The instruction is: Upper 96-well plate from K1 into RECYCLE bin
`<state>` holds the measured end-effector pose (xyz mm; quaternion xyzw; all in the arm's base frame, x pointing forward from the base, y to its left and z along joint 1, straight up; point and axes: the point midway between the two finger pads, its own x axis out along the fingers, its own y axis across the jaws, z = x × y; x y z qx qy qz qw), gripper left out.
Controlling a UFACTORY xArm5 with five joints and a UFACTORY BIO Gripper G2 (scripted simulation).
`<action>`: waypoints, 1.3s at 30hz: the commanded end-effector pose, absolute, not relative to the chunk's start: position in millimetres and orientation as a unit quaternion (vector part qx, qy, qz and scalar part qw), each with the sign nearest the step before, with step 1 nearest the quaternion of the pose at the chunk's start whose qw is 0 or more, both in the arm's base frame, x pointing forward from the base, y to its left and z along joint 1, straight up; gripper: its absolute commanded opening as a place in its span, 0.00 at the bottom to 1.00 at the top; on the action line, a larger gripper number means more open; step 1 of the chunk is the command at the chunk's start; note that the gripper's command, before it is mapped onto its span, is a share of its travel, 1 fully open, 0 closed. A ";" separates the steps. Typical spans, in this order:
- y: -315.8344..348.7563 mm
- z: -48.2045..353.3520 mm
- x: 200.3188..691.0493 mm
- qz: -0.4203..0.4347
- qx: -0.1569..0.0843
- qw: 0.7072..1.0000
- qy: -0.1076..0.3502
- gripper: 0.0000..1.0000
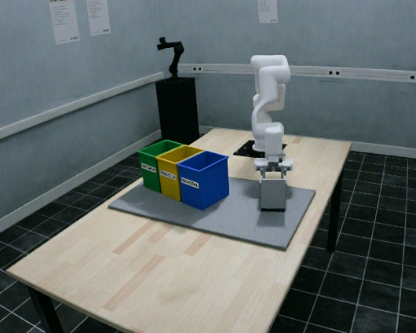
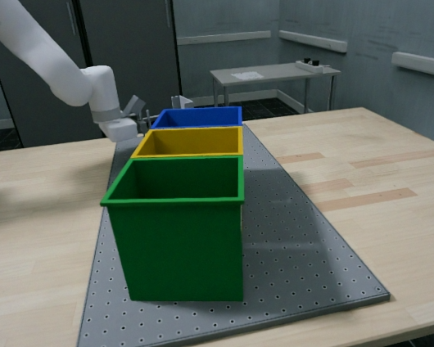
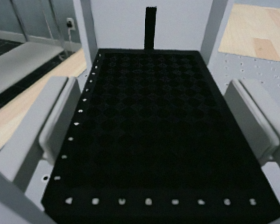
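Note:
My gripper (image 1: 274, 173) (image 3: 156, 120) is shut on the upper 96-well plate (image 3: 141, 167), a black plate, with its pads against the two long sides. The plate is between the corner posts of the grey stack rack K1 (image 1: 273, 194) (image 3: 118, 25), below the top of its slotted wall. The lower plate cannot be made out, and the gap beneath the upper plate is hidden. The yellow bin (image 1: 172, 190) (image 2: 191, 143) labelled RECYCLE stands upright in the middle of three. In the exterior view the fingertips are hidden behind the bins.
The green bin (image 1: 151, 181) (image 2: 183, 250) and the blue bin (image 1: 214, 186) (image 2: 199, 119), labelled GENERAL, stand upright on either side of the yellow one. The blue bin is nearest the rack. All stand on a grey perforated board (image 1: 238, 232) (image 2: 273, 262).

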<state>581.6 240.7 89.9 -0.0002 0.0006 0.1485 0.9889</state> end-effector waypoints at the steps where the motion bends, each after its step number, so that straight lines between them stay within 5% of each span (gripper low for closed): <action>1: 240.9 99.8 582.3 0.148 0.001 0.989 -0.001 0.00; 39: 240.8 156.5 582.4 0.148 0.001 0.989 -0.001 0.00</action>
